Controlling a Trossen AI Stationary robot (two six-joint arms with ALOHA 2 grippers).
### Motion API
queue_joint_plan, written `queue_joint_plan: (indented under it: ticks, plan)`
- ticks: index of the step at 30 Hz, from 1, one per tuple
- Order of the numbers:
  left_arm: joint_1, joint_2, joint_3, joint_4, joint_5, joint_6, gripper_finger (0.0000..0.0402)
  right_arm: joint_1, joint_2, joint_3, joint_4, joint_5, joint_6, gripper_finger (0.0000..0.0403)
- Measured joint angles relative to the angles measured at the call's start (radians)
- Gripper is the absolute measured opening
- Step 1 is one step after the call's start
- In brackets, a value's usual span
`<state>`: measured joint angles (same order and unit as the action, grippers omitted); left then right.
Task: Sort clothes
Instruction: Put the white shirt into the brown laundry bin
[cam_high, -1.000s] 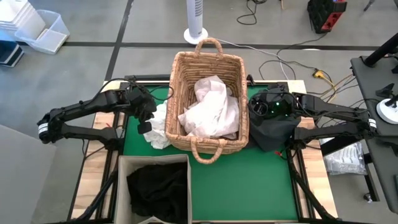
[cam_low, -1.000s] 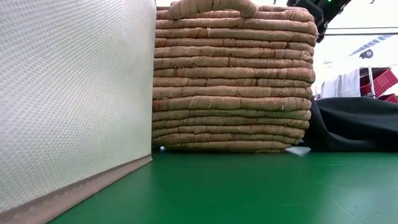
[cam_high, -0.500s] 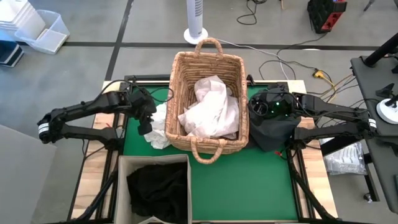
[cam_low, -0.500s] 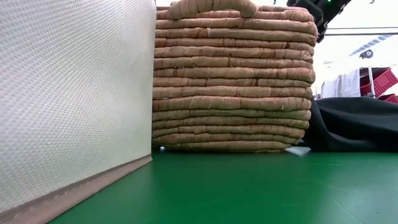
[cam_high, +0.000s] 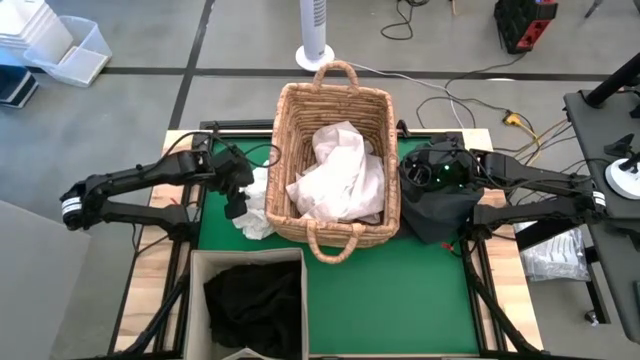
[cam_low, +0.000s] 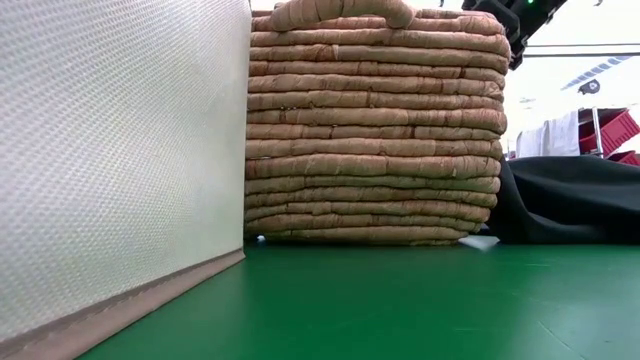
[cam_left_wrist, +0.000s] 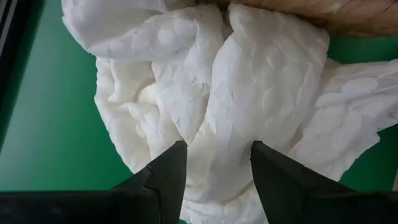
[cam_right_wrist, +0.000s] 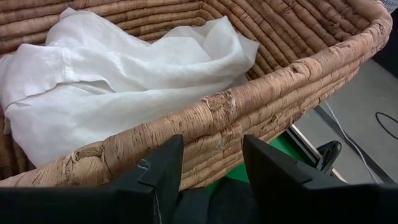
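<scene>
The left gripper (cam_left_wrist: 214, 163) hangs open over the white garment (cam_high: 254, 205) by the bench's left edge; dark clothes (cam_high: 252, 302) are binned, white clothes (cam_high: 340, 172) still fill the wicker basket (cam_high: 293, 110).

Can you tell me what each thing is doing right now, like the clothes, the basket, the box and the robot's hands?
Wicker basket: upright, holding a crumpled white garment.
White cloth on the mat: bunched up beside the basket.
Dark garment: heaped on the mat by the basket's other side.
Fabric bin: upright, black clothing inside.
Left gripper: open, over the white cloth.
Right gripper: open, at the basket rim.
</scene>
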<state>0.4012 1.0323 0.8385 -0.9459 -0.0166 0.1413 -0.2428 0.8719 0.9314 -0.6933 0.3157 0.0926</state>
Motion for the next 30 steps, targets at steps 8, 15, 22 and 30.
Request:
queue_joint_plan:
  ticks: [8, 15, 22, 30]
  plan:
    - [0.000, 0.002, -0.017, 0.025, 0.000, 0.000, 0.0160, 0.000, 0.000, 0.000, -0.001, 0.000, 0.001, 0.0164]
    - [0.000, 0.014, -0.024, 0.028, 0.000, 0.000, 0.0160, 0.000, 0.000, -0.001, -0.003, -0.001, 0.001, 0.0157]
    - [0.000, 0.014, -0.024, 0.029, 0.000, 0.006, 0.0155, 0.000, 0.000, -0.003, -0.003, 0.000, 0.001, 0.0166]
    - [0.000, 0.014, -0.024, 0.030, -0.001, 0.006, 0.0154, 0.000, 0.000, -0.003, -0.004, 0.000, 0.001, 0.0164]
